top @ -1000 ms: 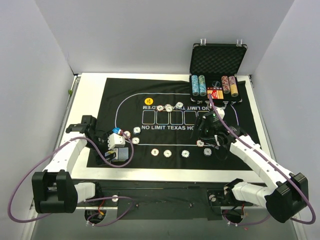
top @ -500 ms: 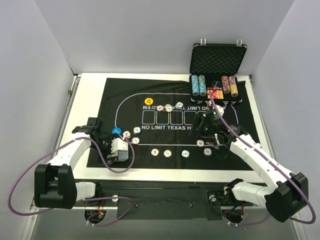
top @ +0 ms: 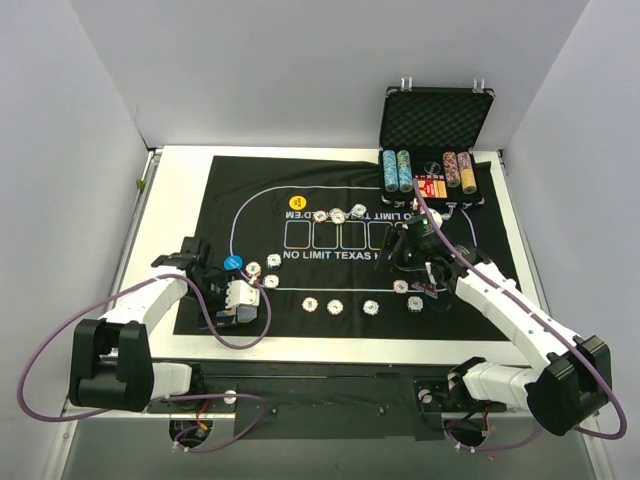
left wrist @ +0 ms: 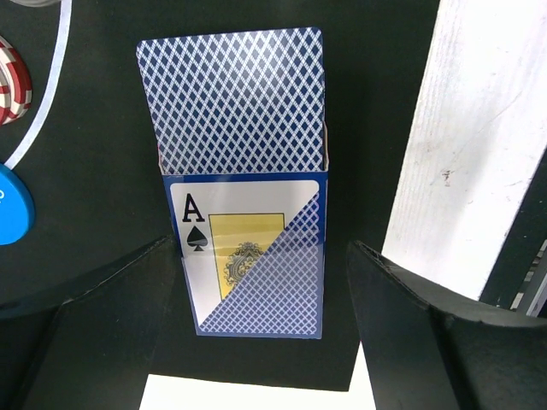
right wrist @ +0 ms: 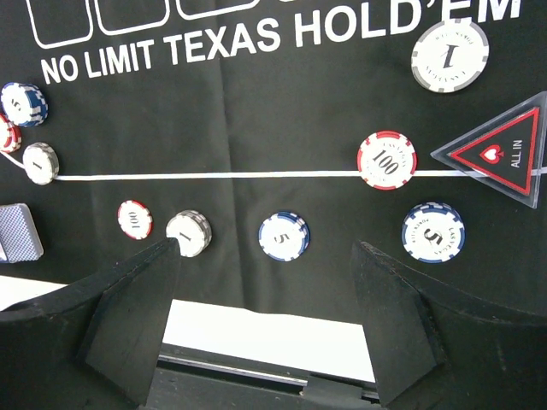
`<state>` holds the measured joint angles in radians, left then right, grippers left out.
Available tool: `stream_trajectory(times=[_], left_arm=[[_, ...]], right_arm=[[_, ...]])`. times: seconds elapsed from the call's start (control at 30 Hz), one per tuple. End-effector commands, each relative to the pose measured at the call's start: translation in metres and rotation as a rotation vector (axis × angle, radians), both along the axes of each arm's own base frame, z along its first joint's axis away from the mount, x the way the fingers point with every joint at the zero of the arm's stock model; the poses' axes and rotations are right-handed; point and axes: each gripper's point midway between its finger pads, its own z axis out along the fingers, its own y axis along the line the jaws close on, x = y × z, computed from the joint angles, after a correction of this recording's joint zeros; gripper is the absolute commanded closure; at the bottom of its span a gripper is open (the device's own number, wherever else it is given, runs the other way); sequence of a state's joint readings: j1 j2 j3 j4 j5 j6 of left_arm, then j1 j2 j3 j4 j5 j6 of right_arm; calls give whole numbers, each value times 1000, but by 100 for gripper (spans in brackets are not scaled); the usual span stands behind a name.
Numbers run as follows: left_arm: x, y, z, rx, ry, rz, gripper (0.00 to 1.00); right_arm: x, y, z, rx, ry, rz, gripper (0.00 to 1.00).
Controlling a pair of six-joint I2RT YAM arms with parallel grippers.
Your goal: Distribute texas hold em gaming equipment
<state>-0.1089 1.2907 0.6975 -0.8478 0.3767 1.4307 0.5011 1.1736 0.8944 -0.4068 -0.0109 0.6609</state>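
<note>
Card pack (left wrist: 239,184) btwn wide L pincer (left wrist: 261,248)

Open foam-lined case (top: 436,118) at black mat's (top: 300,325) far-right corner

Blue-backed card pack (left wrist: 239,128) on black mat (left wrist: 94,128), gripper (left wrist: 259,243) spread astride it

Blue chip (right wrist: 283,237) ahead of right jaws
</note>
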Motion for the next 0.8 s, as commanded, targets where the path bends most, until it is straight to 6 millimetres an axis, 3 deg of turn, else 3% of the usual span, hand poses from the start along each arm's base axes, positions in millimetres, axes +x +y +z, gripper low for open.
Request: stream_trajectory(times=[0.0, 0.47, 0.6, 0.77], left_arm=[[5, -2, -4, 0, -21, -25, 10], [2, -4, -17, 4, -7, -60, 12], [-2, -5, -17, 6, 6, -79, 25], [-4, -6, -12, -1, 5, -88, 51]], right_arm=[[10, 6, 14, 27, -22, 12, 24], [13, 15, 20, 59, -17, 31, 25], [13, 18, 19, 68, -5, 35, 25], [12, 24, 16, 99, 0, 41, 25]])
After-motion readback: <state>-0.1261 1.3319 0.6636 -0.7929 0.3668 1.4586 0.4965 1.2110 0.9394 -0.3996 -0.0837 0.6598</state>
